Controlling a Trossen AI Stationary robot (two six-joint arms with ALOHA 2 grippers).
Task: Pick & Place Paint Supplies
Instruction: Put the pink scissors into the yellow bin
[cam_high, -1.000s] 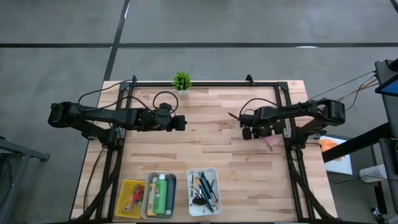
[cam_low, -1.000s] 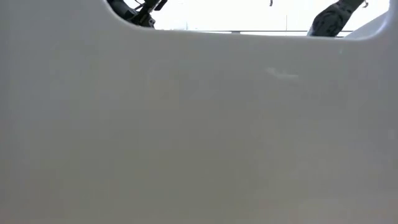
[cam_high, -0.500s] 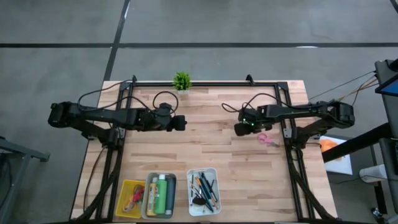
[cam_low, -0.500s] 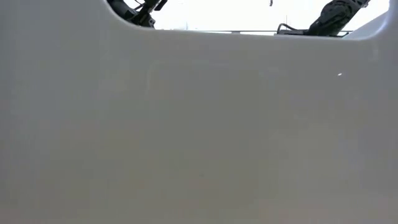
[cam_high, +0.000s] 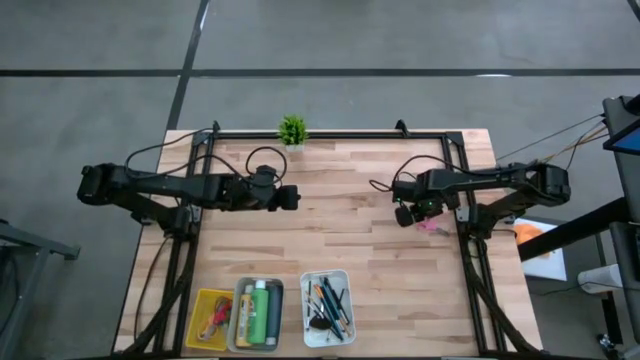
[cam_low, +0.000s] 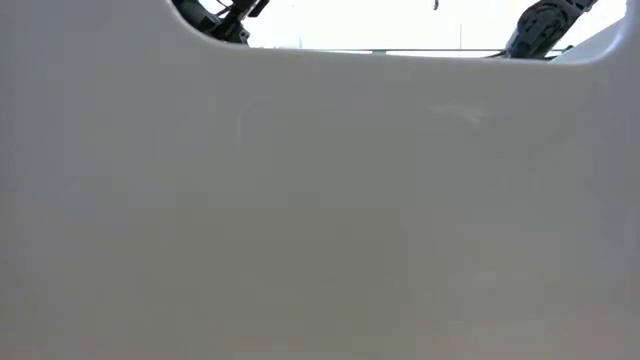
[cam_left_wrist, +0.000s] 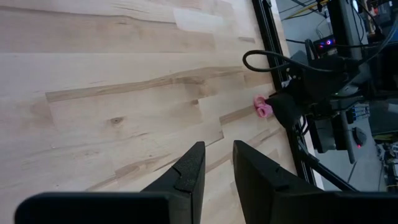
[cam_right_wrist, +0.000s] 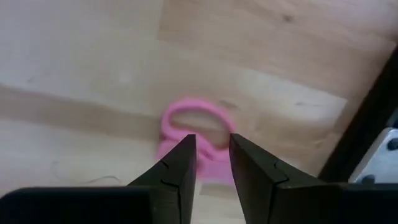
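overhead view straight down, wrist views close, sharing table (cam_high: 330, 215)

Two dark, near-black jointed arms, left arm (cam_high: 170, 187) and right arm (cam_high: 490, 180), each with looping black cables. Fingers (cam_right_wrist: 177, 171) are flat, matte black, tapered wedges. Black frame struts at the bases.

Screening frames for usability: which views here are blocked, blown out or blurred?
Low view: almost wholly blocked by a pale, featureless surface close to the lens, and the strip above it is blown out white. Right wrist view: the pink scissors are soft and smeared. High view: evenly lit, table sharp. Left wrist view: clear.
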